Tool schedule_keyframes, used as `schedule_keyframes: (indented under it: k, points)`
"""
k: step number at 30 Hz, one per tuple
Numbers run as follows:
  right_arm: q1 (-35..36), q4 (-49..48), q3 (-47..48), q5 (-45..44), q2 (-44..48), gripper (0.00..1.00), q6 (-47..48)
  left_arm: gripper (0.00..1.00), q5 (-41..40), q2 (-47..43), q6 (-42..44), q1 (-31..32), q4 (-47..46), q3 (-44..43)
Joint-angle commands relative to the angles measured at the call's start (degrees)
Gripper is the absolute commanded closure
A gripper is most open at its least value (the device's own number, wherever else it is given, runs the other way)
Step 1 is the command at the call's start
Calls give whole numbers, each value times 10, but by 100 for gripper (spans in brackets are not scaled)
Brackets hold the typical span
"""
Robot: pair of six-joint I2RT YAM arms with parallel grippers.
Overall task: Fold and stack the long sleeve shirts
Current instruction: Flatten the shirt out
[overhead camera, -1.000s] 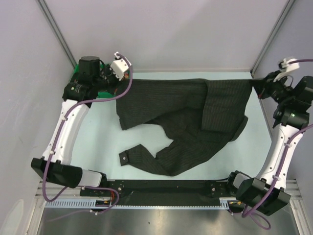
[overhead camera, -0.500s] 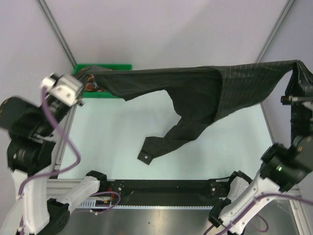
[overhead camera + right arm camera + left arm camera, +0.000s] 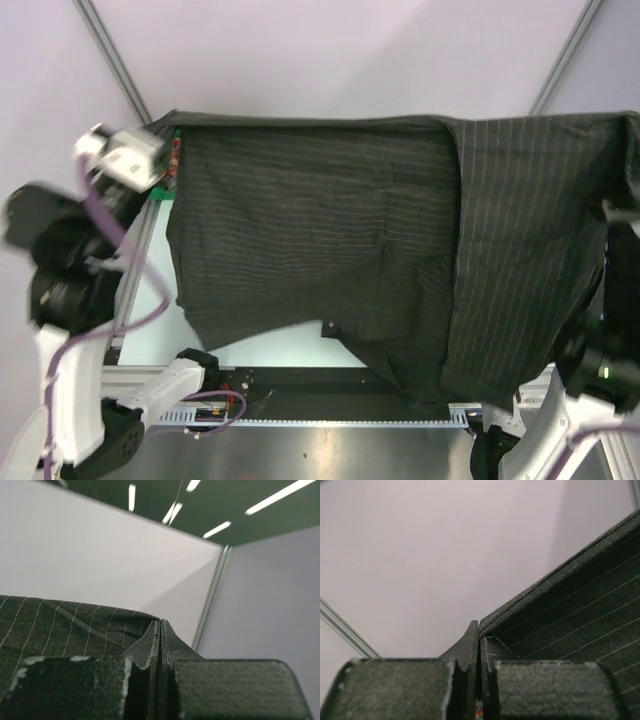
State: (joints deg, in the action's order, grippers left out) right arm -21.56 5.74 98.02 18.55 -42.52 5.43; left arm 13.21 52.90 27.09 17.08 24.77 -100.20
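Hanging like a curtain in the overhead view, the black pinstriped shirt [image 3: 320, 230] is stretched wide in the air between both raised arms. Its top edge is taut and its lower part droops toward the table [image 3: 270, 345]. A second ago its lower part still lay crumpled on that table, and half a second ago it was only partly lifted, one sleeve trailing. The lift now looks complete, so laying it down flat for folding is probably next.

Left wrist view: the left gripper [image 3: 479, 645] is clenched on a corner of the shirt's edge, cloth pinched between its pads.

Right wrist view: the right gripper [image 3: 161, 640] is likewise clamped on the opposite corner, with fabric running off to the left.
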Motion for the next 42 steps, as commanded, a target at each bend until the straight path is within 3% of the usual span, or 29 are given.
schedule_keyframes:
  k: [1, 7, 11, 14, 19, 25, 26, 27, 28, 29, 30, 32, 34, 38, 42]
  points:
    - [3, 52, -96, 24, -90, 100, 63, 100, -75, 77, 1, -9, -41, 82]
    - [36, 22, -243, 66, -160, 100, 128, 100, -54, 178, 29, -10, -133, 246]
    - [96, -33, -353, 49, -264, 100, 182, 100, -53, 301, 34, -20, -186, 281]
    - [116, -97, -366, 11, -381, 100, 195, 100, -63, 434, 38, -25, -195, 238]
    - [134, -142, -296, -29, -547, 100, 212, 100, -89, 656, 48, -25, -103, 37]
    - [150, -117, -151, -59, -686, 100, 201, 97, -131, 764, 47, -26, -35, -114]
    - [153, -101, -135, -69, -701, 100, 201, 90, -131, 772, 46, -26, -19, -134]
    - [159, -87, -100, -76, -722, 95, 203, 85, -131, 776, 46, -26, -7, -143]
    - [160, -72, -84, -89, -732, 76, 203, 76, -146, 777, 43, -27, 8, -149]
    - [160, -30, -66, -91, -739, 66, 202, 62, -144, 770, 28, -28, 14, -147]
    - [159, -6, -39, -96, -745, 50, 203, 57, -114, 759, 20, -36, 19, -139]
    - [149, 69, -20, -100, -740, 35, 210, 40, -90, 695, 3, -44, 11, -85]
    - [125, 105, -29, -99, -708, 12, 219, 33, -38, 644, 2, -55, 16, -44]
    - [62, 297, -28, -15, -643, 12, 223, 30, 48, 501, 66, -58, 53, 126]
    - [1, 468, -89, 100, -562, 19, 276, 30, 96, 355, 126, -53, 102, 276]
